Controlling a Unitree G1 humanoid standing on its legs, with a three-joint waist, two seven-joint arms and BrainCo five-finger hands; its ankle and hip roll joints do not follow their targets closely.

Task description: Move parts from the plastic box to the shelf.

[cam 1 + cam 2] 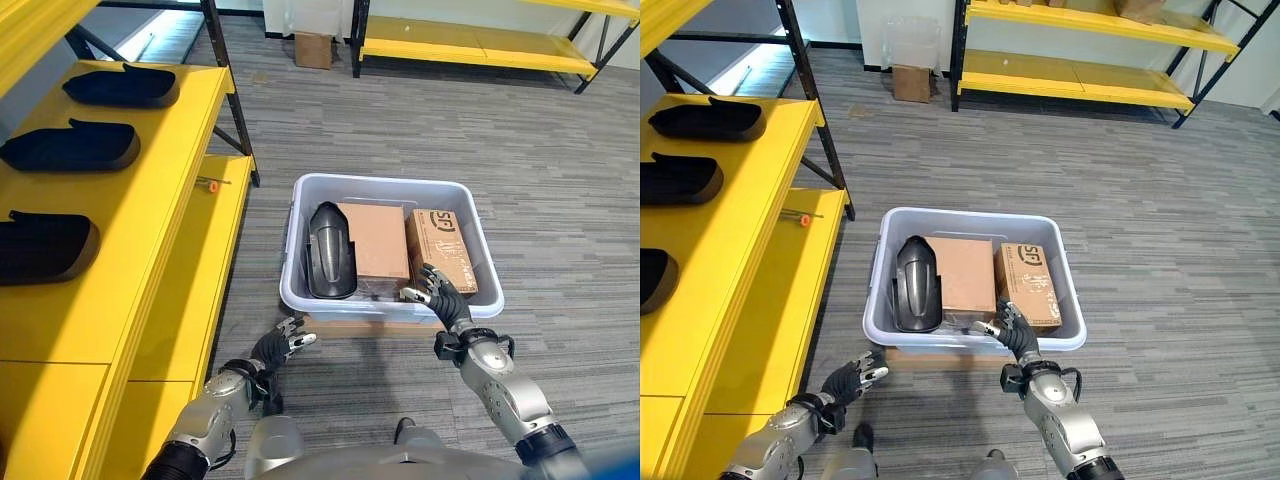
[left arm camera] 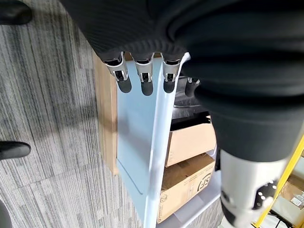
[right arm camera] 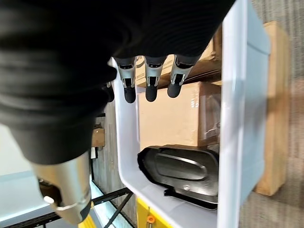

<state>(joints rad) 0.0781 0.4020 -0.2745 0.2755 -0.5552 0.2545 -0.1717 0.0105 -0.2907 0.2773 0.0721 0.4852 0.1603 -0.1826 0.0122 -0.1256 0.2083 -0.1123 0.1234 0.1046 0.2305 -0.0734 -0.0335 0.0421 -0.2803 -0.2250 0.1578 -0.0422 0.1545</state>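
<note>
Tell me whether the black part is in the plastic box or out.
In. The black part lies inside the plastic box, beside two cardboard boxes.

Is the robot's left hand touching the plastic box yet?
Apart. In the left eye view the left hand sits below and left of the plastic box, with grey carpet showing between its fingertips and the box's near corner. The right eye view shows the same gap.

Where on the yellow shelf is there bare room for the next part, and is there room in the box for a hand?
The yellow shelf has bare surface nearer than the third black part. Its lower level holds only a small orange item. The plastic box is crowded: one black part sits tight beside two cardboard boxes.
</note>
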